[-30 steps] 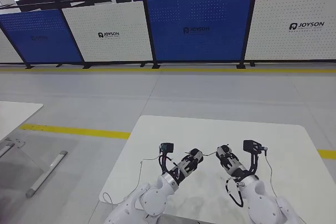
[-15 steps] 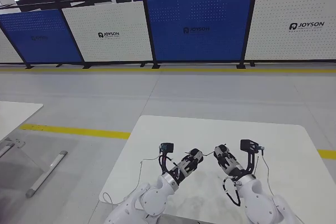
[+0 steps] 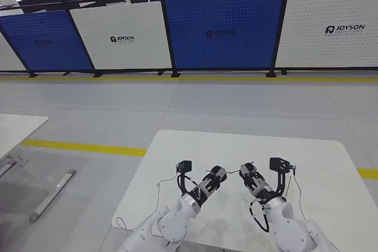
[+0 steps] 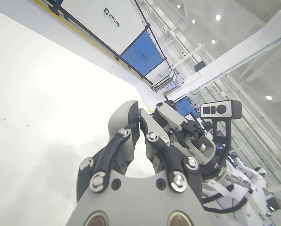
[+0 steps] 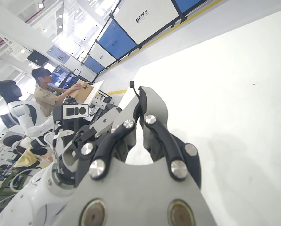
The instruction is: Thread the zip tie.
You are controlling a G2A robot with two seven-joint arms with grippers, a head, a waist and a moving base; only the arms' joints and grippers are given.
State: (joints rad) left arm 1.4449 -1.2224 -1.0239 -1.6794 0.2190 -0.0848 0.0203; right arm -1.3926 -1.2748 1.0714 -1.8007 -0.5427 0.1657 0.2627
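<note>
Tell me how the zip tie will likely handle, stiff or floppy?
Probably springy, not floppy: the zip tie stands up unsupported past the shut right gripper. Likely very light and thin, so it may twist or slip in the pinch. A sliver of black strap pokes from the left gripper, so that hold seems slight.

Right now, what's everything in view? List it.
zip tie: one, black, pinched by both grippers, head end poking past the right one's fingertips
table: one, white, under both arms
side table: one, white, off to the left across the floor
wall panels: several, blue and white, in a row behind the table
floor lines: two, yellow, one along the panels, one nearer
left gripper: one, grey and black, shut on the zip tie
right gripper: one, grey and black, shut on the zip tie, facing the left one
</note>
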